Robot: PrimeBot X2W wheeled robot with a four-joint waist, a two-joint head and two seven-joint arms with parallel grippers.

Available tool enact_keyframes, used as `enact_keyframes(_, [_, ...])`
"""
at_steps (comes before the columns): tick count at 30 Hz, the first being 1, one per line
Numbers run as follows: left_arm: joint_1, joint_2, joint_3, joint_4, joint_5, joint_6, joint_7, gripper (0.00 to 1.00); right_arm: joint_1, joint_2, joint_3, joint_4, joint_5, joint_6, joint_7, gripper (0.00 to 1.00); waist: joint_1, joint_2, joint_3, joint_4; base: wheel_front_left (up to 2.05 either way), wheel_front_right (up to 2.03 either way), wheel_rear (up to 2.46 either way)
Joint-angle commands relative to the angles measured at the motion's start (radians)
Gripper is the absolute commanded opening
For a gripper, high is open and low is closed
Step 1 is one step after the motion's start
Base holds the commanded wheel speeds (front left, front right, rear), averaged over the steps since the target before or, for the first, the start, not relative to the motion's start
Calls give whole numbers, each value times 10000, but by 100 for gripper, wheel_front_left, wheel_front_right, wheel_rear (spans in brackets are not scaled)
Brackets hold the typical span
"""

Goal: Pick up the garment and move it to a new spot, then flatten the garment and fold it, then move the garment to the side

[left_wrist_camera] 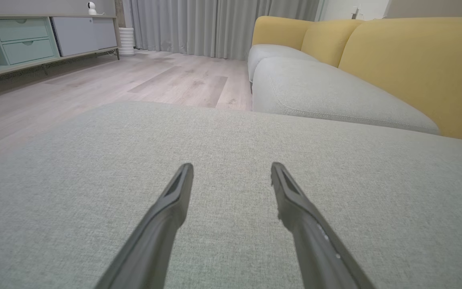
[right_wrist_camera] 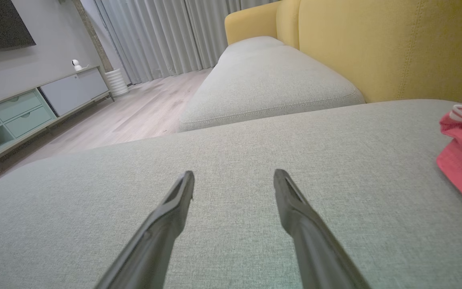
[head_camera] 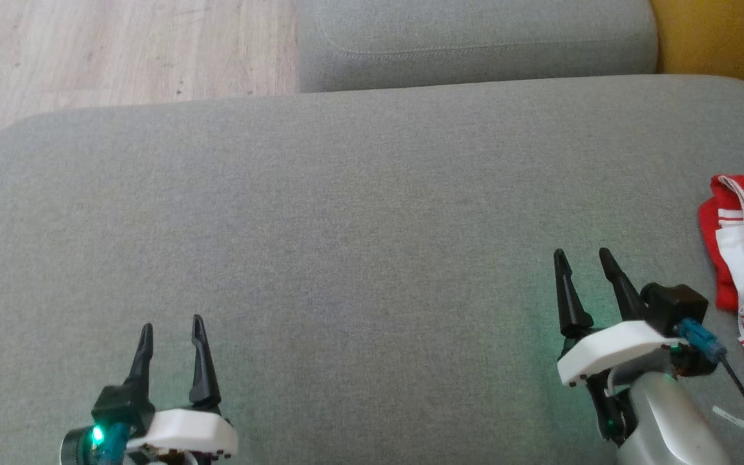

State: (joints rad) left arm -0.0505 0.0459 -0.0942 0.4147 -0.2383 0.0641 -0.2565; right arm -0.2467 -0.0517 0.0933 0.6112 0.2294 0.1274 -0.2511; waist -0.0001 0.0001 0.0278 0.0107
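- The right gripper [head_camera: 582, 254] hangs low over the grey seat cushion [head_camera: 346, 226] with its two dark fingers spread wide and nothing between them. The right wrist view shows bare fabric in the gap.
- The left gripper [head_camera: 172, 321] is also wide apart and empty, well away at the other side of the cushion.
- The red garment [head_camera: 743, 258] with white stripes lies folded, in compact layers, just beyond the right gripper's outer side. It is cut off by the edge of the head view and by the edge of the right wrist view [right_wrist_camera: 461, 160].
- This would fit either a folded garment waiting to be picked up or one already moved aside. The pictures do not settle which.
- Risk if it is to be grasped: its far part is out of sight, so a pinch could catch only the top layer and drag the rest.
- Risk either way: the black cable [head_camera: 737, 381] trailing from the right wrist lies close to the cloth. A swing of that arm could snag it and pull the layers apart.
- The pointed fingertips could also dig into the soft cushion if they go too low.
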Motion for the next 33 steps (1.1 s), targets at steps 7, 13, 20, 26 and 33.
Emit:
enact_keyframes(7, [199,-2,20,86,-67,-216,12,0,159,8,42,129,100,0,9,0,1,-1,-129,-36,0,0,0])
enact_keyframes(13, [332,-8,81,472,-414,-260,145,0,475,34,-39,453,439,1,138,0,1,-1,-138,-40,0,0,0])
enact_keyframes(20, [291,-5,184,337,-1186,-357,340,0,540,33,-147,203,1212,3,333,0,1,-1,-145,-43,0,0,0])
enact_keyframes(26, [259,-3,269,216,-1845,-440,502,0,594,32,-239,-10,1872,4,497,0,1,-1,-150,-47,0,0,0])
enact_keyframes(33, [217,0,363,105,-2500,-523,673,0,641,31,-336,-216,2530,6,668,0,1,-1,-155,-50,0,0,0])
